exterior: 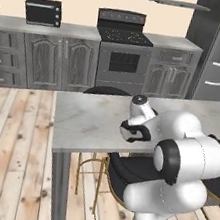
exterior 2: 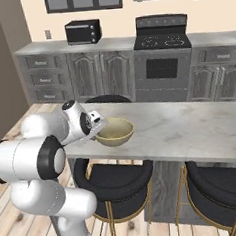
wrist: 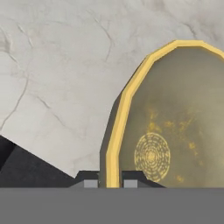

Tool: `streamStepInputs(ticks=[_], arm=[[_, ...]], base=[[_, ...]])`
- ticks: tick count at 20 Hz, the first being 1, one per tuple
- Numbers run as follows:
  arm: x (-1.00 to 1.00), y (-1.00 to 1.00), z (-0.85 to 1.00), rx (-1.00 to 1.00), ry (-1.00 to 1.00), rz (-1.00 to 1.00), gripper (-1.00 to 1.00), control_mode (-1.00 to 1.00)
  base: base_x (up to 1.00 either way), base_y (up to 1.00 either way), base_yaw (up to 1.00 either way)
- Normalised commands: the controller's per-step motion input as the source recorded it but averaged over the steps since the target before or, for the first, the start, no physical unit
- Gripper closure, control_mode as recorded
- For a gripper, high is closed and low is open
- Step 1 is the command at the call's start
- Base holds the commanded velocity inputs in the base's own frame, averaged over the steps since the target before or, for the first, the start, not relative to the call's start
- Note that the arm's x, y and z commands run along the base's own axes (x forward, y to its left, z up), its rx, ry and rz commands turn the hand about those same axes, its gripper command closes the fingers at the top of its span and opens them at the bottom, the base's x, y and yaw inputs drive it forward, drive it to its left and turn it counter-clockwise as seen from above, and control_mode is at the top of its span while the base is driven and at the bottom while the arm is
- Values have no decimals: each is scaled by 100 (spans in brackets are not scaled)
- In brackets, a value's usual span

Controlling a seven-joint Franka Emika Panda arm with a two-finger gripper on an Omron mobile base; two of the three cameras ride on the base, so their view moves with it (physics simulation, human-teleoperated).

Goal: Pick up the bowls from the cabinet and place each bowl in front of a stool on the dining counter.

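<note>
- Sitting near the front edge of the marble dining counter (exterior 2: 191,129), at centre left of the right base view, the tan bowl (exterior 2: 114,132) could be dragged off that edge, I judge, if the arm pulls back before letting go.
- Tipping is the smaller risk: a grip on one side of the rim could lever the bowl over the stool (exterior 2: 115,183) below.
- Gripping the bowl's golden rim (wrist: 114,144), the claw (wrist: 107,183) is nearly closed, one fingertip inside and one outside, at the bottom of the hand view.
</note>
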Motion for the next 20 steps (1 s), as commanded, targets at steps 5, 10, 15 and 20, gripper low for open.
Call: streamStepInputs(ticks=[5,10,15,20], arm=[[32,0,-10,15,0,3,100,-100],[22,0,-15,7,0,3,100,-100],[21,0,-25,0,0,2,100,-100],[3,0,-8,0,0,0,100,-100]], base=[[0,0,0],[0,0,0],[0,0,0],[0,0,0]])
